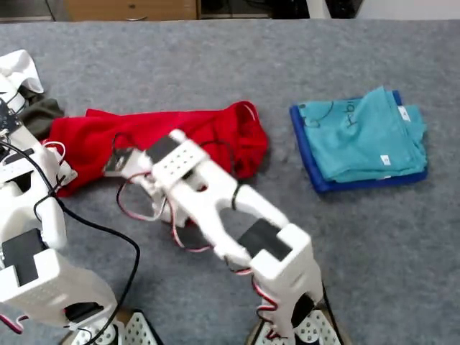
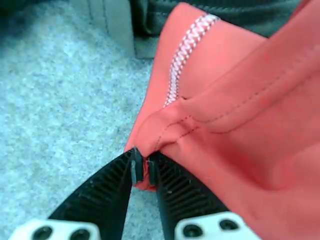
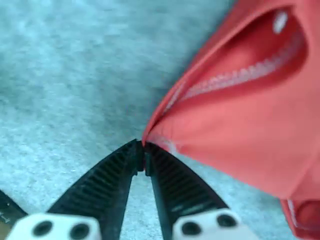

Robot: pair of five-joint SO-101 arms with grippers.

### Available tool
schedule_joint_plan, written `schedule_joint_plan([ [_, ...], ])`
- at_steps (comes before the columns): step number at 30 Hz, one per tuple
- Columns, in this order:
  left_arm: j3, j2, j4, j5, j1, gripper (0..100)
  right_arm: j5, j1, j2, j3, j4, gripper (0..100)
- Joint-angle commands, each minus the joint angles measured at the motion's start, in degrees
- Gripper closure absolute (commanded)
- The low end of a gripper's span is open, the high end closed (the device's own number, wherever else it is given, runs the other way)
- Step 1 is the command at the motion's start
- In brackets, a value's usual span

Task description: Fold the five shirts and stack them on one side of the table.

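Observation:
A red shirt [image 1: 180, 133] lies bunched in a long strip across the left middle of the grey table. My left gripper [image 2: 141, 170] is shut on a hemmed corner of the red shirt [image 2: 240, 100]; in the high view it sits at the shirt's left end [image 1: 63, 172]. My right gripper [image 3: 144, 157] is shut on an edge of the red shirt [image 3: 240, 125] by an opening with white stitching, at the shirt's near edge [image 1: 115, 164]. A folded teal shirt [image 1: 366, 136] rests on a folded blue shirt [image 1: 305, 154] at the right.
A white shirt [image 1: 20, 68] and a dark olive shirt [image 1: 39, 113] lie crumpled at the far left edge; the olive one [image 2: 225, 12] is just beyond the red cloth. Grey table surface [image 1: 215, 57] stretches bare behind. Cables trail from both arms.

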Motion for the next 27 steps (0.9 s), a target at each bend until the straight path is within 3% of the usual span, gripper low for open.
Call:
schedule_joint_plan([
  [1, -0.7, -1.5, -0.9, 0.1, 0.0, 98, 0.7, -1.2, -3.6, 1.3, -0.7, 90.4],
  [5, -0.7, -1.5, -0.9, 0.1, 0.0, 98, 1.4, -1.1, -3.8, 1.4, -0.1, 77.6],
  [11, -0.7, -1.5, -0.9, 0.1, 0.0, 98, 2.4, -1.1, -7.2, 1.9, 1.5, 77.1],
  [20, -0.7, -1.5, -0.9, 0.1, -0.1, 98, 4.6, -0.1, -23.4, 10.2, 1.2, 77.1],
  [27, -0.7, -1.5, -0.9, 0.1, -0.1, 98, 7.0, 0.2, -21.1, 18.0, -6.0, 77.1],
])
